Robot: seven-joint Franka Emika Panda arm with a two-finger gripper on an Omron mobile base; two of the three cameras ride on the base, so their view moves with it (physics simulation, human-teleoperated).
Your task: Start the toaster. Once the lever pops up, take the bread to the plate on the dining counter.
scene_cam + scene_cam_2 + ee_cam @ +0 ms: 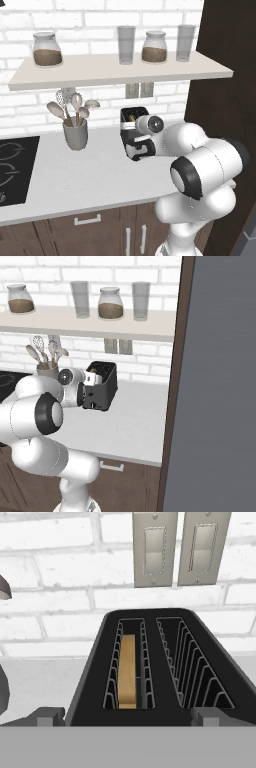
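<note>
The toaster (pixel 165 667) is a small, boxy, dark grey appliance with two long top slots lined with thin wire guides. It stands on the white worktop (pixel 75 175) against the white brick wall, below two wall switches (pixel 177 547) and to the right of a grey utensil cup (pixel 75 134) holding pale spoons. The bread (pixel 128 672), a brown slice seen edge-on, sits upright in the left slot as the hand view shows it; the other slot holds nothing. The claw (pixel 127 717) hangs just before and above the toaster's near end, its fingers (pixel 47 717) spread wide to either side and gripping nothing. A shelf (pixel 120 70) above carries two jars and two glasses. A black hob (pixel 15 167) lies at the worktop's left.
</note>
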